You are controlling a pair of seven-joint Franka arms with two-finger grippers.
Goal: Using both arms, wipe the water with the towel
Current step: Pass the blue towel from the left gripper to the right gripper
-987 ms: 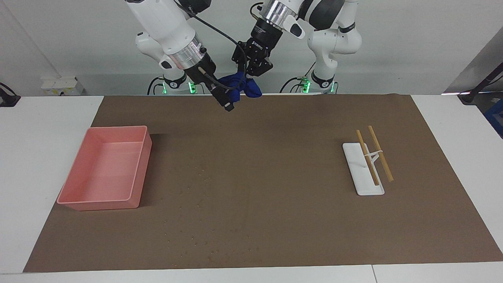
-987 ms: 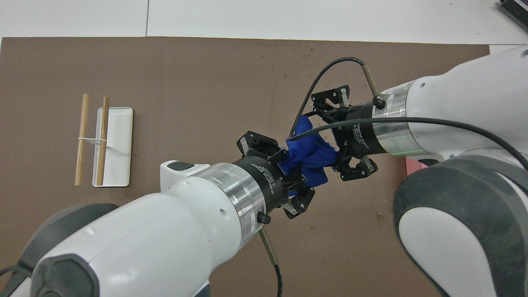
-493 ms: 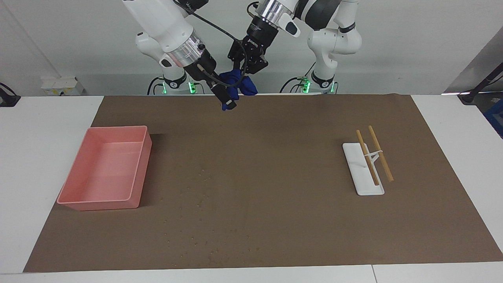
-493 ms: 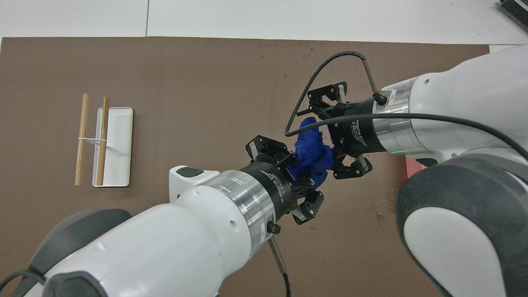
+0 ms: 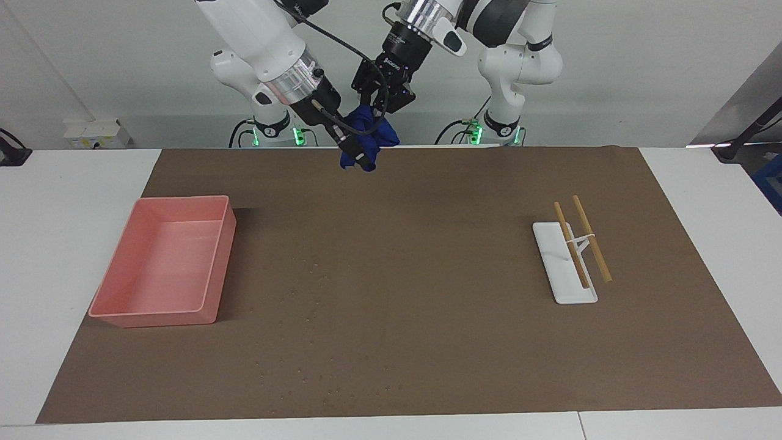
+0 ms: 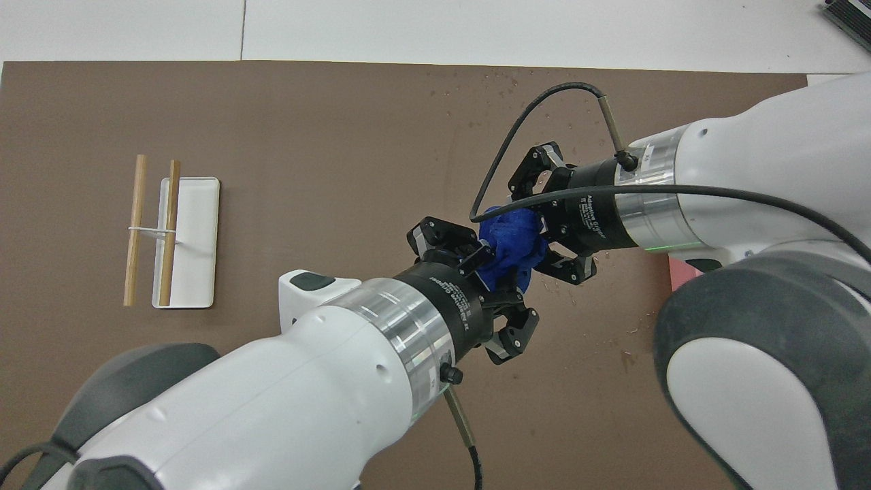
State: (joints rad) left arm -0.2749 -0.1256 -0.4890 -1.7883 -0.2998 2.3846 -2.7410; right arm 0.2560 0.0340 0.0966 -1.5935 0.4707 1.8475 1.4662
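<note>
Towel [image 5: 368, 135]: aloft over the mat's robot-side edge.
Left end effector [image 5: 377, 113]: clamped on towel.
Right end effector [image 5: 357, 153]: now closed on towel, previously spread.
Water [image 5: 317, 342]: specks on open mat.

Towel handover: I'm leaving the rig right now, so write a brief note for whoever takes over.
Left gripper: shut on the towel, raised over the brown mat's edge nearest the robots.
Right gripper: shut on the same towel from its own end, so both arms hold the bundle in the air between them.
Water: droplets scattered on the mat, beside the pink bin and out toward the edge farthest from the robots.
Done: towel picked up and gripped by both.
Left: lower the towel to the droplets and wipe; none wiped yet.
</note>
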